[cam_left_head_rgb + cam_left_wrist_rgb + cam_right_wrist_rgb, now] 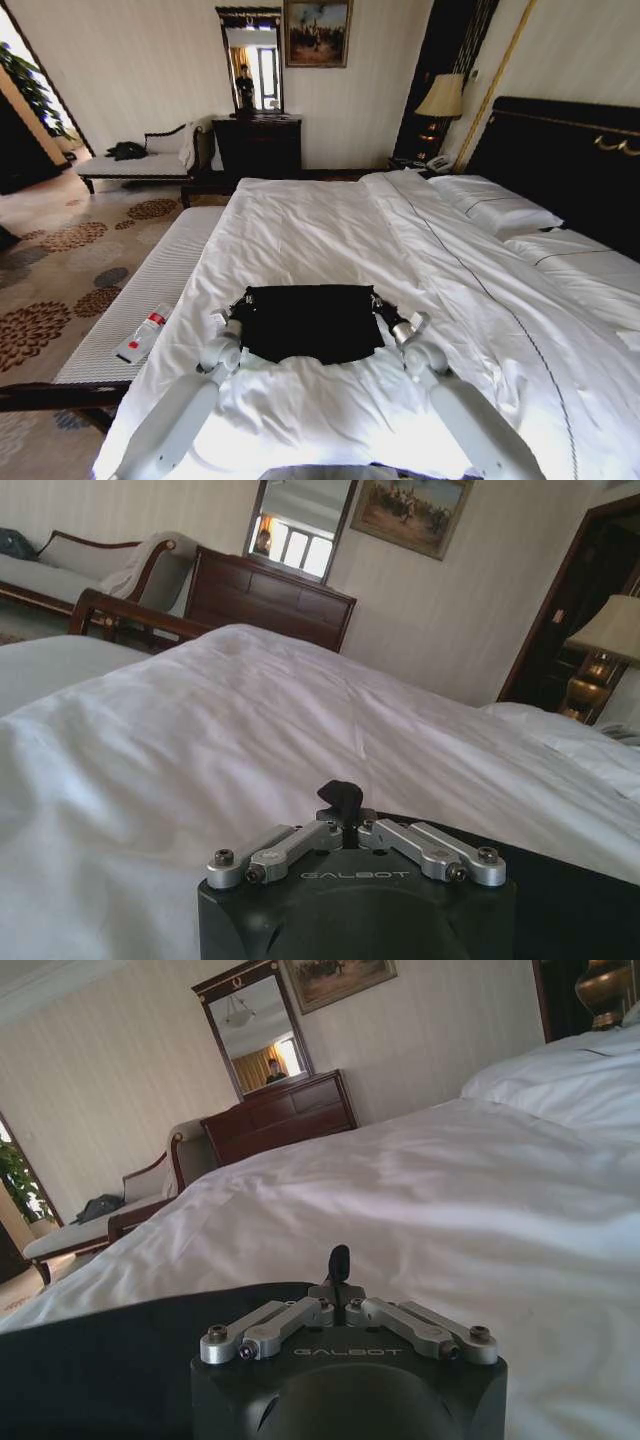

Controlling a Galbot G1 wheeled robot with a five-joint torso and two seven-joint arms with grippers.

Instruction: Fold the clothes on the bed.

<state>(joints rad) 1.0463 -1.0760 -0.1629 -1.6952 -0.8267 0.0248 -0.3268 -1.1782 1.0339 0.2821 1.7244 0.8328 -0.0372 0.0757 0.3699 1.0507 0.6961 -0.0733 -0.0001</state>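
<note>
Near the bed's (pixel 330 215) foot edge, both pincers, left (pixel 234 306) and right (pixel 383 306), pinched the top's (pixel 305 322) side corners; folding it over seemed next.

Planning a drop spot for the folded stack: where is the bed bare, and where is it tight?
Bare: white duvet between black fabric top and the bed's far end; also between top and white pillows. Crowded: the top's sides, left gripper and right gripper pinching its edges.

Both arms reach forward from the bottom of the frame, left gripper (pixel 237 306) and right gripper (pixel 382 308) pinched closed.
</note>
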